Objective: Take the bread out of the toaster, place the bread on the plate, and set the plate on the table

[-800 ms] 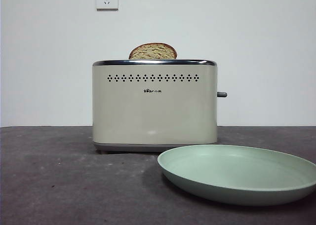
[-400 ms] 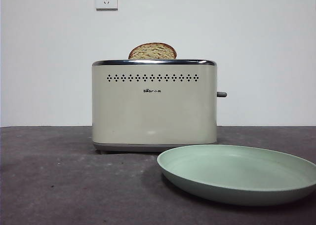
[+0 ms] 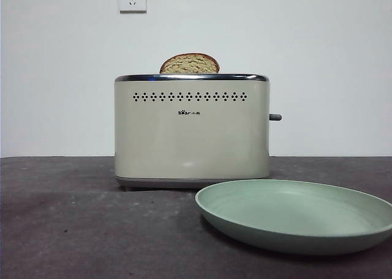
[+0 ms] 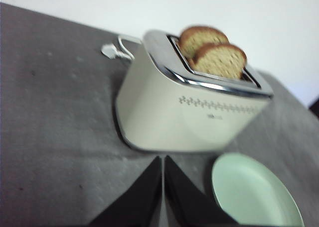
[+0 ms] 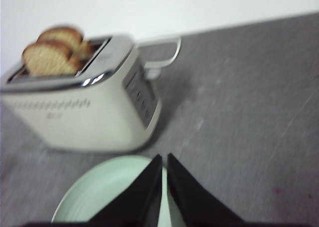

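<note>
Nothing in the front view has shifted over the last second: the bread (image 3: 189, 63) stands as before in the toaster (image 3: 192, 132), and the pale-green plate (image 3: 296, 215) lies on the tabletop (image 3: 73, 224) just in front of the toaster's lever end, so I judge the task not yet begun. Both wrist views are blurred, as if the cameras were moving. They show what the front view hides: a second slice (image 4: 198, 38) behind the bread, the toaster's cord behind the toaster, the left tool (image 4: 163, 160) and the right tool (image 5: 164, 157), each clenched on nothing, above the tabletop before the toaster.
</note>
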`<state>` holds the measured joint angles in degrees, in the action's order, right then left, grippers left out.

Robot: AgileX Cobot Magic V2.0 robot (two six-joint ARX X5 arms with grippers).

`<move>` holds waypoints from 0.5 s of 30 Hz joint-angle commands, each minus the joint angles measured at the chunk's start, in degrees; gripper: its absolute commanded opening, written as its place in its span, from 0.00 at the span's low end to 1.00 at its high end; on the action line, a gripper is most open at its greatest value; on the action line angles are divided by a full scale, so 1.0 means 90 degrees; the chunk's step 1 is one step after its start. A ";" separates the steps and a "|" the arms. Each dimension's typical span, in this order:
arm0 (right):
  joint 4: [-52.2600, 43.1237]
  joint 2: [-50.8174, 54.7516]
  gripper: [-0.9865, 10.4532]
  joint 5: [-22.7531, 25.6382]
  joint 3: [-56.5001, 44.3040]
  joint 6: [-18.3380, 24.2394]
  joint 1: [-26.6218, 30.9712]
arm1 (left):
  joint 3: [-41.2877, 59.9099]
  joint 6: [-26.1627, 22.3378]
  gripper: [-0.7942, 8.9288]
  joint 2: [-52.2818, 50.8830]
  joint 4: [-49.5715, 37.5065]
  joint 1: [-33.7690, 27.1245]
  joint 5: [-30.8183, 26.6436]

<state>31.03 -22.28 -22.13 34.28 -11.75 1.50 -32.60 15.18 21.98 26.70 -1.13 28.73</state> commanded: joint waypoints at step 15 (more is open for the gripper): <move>0.2584 -0.1761 0.09 -0.0204 0.2101 0.1591 -0.0823 | -0.1348 -0.1251 0.14 0.0901 0.1362 0.0265 0.0806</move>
<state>54.74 -37.93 -23.92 52.47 1.58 -5.74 -43.35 4.80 29.69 39.33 1.13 35.83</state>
